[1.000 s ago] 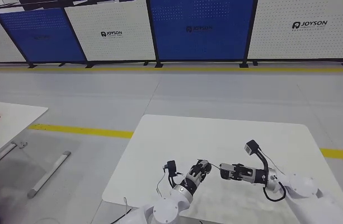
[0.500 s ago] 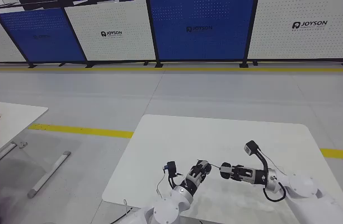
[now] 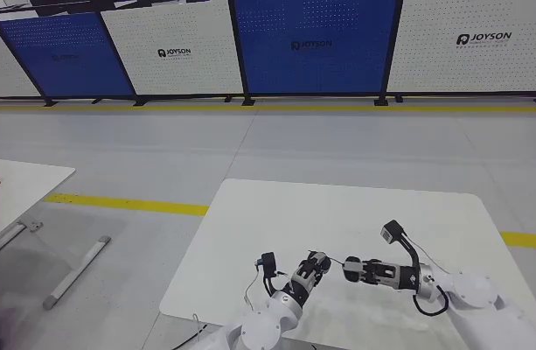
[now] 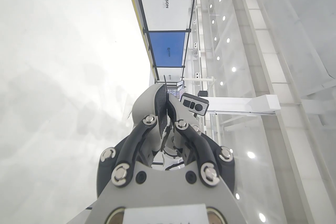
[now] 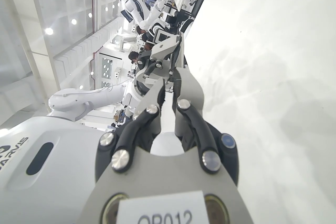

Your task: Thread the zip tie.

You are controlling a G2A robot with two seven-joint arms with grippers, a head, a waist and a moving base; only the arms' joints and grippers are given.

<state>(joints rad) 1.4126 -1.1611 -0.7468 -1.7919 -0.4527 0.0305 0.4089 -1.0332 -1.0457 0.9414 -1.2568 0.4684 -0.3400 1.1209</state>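
The step in hand looks like lining up the two ends of the zip tie (image 3: pixel 334 259). It shows as a thin dark line between the two grippers in the lower middle of the top view, above the tabletop (image 3: pixel 337 206). The left gripper (image 4: pixel 165 93) is clenched on the strap, whose pointed tip pokes out just past its pads in the left wrist view. The right gripper (image 5: pixel 169 82) is closed down to a narrow slit and seems to be grasping the other end of the zip tie, though the part it pinches is too small to make out.

To do this well, I judge the tip should meet the slot of the head squarely, so both wrists want small, slow corrections rather than big swings. The free stretch of strap beyond the left pads is short, which should keep it stiff. A firm pinch will matter so the strap doesn't swivel as it is pushed. The likely slip is the tip glancing off the head and bowing the strap.

The tabletop is plain white and smooth, with a few tiny dark specks. Beyond it lies a pale grey floor crossed by a yellow line (image 3: pixel 128 204). Blue and white partition panels (image 3: pixel 316 44) run along the top of the frame, and another white table (image 3: pixel 23 184) sits at the left edge
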